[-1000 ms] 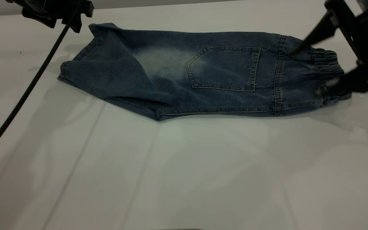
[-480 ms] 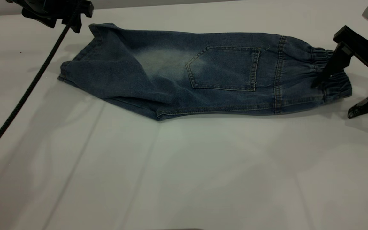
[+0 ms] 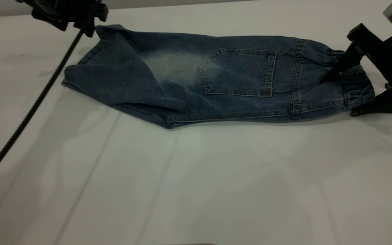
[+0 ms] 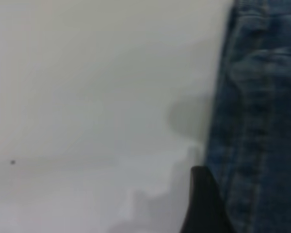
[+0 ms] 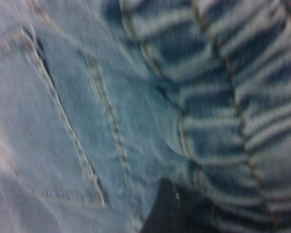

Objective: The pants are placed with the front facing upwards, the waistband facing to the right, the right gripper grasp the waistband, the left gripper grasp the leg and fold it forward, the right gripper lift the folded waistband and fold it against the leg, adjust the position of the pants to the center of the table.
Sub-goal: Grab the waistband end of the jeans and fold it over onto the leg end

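One pair of pants lay on the table, folded lengthwise, one patch pocket facing up and the waistband at the right end. Two grippers were in view.

The right gripper reached in from the right edge, tilted down toward the waistband. Its fingers were spread apart: one tip pressed on the denim just inside the gathered band, the other lay low at the band's near corner, so the waistband sat between them, not clamped. The right wrist view showed gathered elastic and stitching close under the gripper.

The left gripper hung at the far left, just beside the leg hem; whether its fingers were apart could not be told. Its wrist view showed one dark fingertip beside the hem edge.
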Tool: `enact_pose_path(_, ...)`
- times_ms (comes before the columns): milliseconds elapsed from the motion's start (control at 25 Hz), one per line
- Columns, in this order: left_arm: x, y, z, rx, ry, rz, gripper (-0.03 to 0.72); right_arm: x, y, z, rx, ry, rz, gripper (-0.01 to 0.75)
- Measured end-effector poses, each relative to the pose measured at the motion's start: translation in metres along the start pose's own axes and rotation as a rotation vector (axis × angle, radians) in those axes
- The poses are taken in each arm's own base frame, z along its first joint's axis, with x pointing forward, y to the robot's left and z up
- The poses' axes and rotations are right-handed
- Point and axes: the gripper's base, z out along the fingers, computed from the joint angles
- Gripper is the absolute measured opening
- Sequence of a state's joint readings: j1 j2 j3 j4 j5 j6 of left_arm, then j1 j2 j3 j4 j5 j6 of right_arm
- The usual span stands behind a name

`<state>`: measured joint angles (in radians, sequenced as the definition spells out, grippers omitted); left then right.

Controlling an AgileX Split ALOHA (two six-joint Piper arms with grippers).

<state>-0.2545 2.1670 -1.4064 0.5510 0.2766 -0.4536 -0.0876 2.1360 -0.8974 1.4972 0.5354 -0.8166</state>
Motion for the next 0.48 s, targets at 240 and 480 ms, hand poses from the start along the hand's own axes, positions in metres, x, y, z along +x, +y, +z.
enact_pose_path(240,0.002,-0.033,-0.003,0.031,0.022,0.109,0.43,-0.002,-0.001,0.001,0.004,-0.018,-0.026,0.277)
enact_pose_path(480,0.018,-0.084,0.002,0.078,0.087,0.233,0.43,-0.002,0.005,-0.001,-0.028,-0.011,-0.102,0.074)
